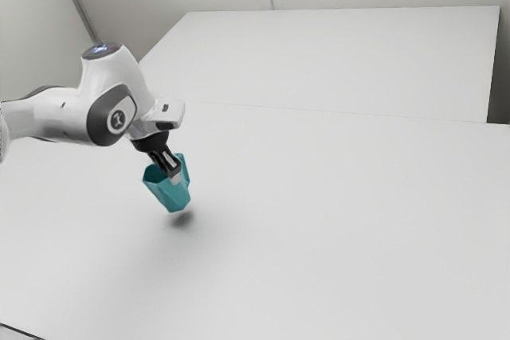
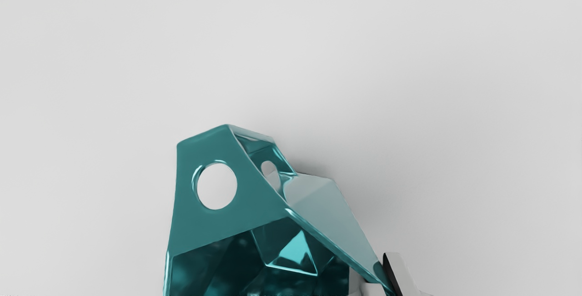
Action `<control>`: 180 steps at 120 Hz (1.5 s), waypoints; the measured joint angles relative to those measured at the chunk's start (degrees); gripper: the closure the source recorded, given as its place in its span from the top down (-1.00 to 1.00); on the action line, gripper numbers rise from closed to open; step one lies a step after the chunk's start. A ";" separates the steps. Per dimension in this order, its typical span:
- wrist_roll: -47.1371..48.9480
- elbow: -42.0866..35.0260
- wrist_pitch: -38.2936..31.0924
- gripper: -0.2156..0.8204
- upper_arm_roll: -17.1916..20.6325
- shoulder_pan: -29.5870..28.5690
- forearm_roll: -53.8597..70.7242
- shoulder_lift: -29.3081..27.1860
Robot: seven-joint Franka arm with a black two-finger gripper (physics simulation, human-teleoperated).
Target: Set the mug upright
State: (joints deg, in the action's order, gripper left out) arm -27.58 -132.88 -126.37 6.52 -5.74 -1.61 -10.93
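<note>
Well, your claw [image 1: 176,177] grips the glossy teal faceted mug [image 1: 168,195] by its wall above the white table [image 1: 319,228], long axis slanted, mouth upward and toward the exterior view's left.

No words, numbers or brand names legible in either view. On the dark round joint cap [image 1: 99,123] of the arm [image 1: 48,121]: white emblem [image 1: 118,120], figure-like, set within a pale ring, bearing no readable lettering. Above that joint cap, on the dark disc [image 1: 114,46] topping the arm: blue-and-white mark [image 1: 101,50], too small to decipher. Toward the exterior view's right of the same joint cap, on the white housing [image 1: 177,110]: small dark patch [image 1: 165,107], not identifiable as label or sign.
</note>
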 joint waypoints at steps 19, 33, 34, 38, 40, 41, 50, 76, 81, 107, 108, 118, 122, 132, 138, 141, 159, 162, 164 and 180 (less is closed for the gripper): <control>6.94 -1.48 -2.23 -0.93 2.48 0.60 0.78 0.04; 11.44 -3.07 -3.85 -0.93 3.98 0.73 1.06 0.00; 11.74 -3.19 -3.94 -0.93 4.06 0.74 1.13 -0.01; 12.99 -3.67 -4.28 -0.93 4.36 0.77 1.47 0.00; 13.60 -3.86 -4.43 -0.93 4.48 0.80 1.63 0.00; 13.91 -3.96 -4.50 -0.93 4.54 0.84 1.70 0.02; 16.49 -4.45 -5.03 -0.93 5.02 1.23 2.18 0.16; 22.71 -6.28 -7.34 -0.93 5.93 1.78 2.69 0.85; 23.69 -6.46 -7.72 -0.93 5.99 1.78 2.73 1.04; 27.56 -6.63 -9.23 -0.68 6.26 2.25 3.27 1.67; 27.67 -6.63 -9.27 -0.66 6.28 2.27 3.29 1.67; 28.65 -6.60 -9.65 -0.41 6.44 2.47 3.46 1.53; 29.01 -6.55 -9.77 -0.32 6.47 2.71 3.50 1.36; 29.82 -6.32 -10.00 -0.11 6.60 3.06 3.50 0.64; 30.25 -6.09 -10.05 0.00 6.69 3.30 3.34 0.19; 30.44 -5.88 -10.04 0.06 6.74 3.36 3.27 0.03; 31.33 1.51 -4.89 0.30 6.72 3.62 2.83 0.07; 31.46 3.34 -3.15 0.33 6.64 3.61 2.76 0.33; 31.55 4.42 -2.01 0.34 6.58 3.59 2.71 0.55; 32.14 13.54 7.30 0.44 5.40 3.48 2.52 3.92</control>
State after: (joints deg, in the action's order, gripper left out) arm 4.56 -119.34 -119.07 11.92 -2.26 0.91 -7.00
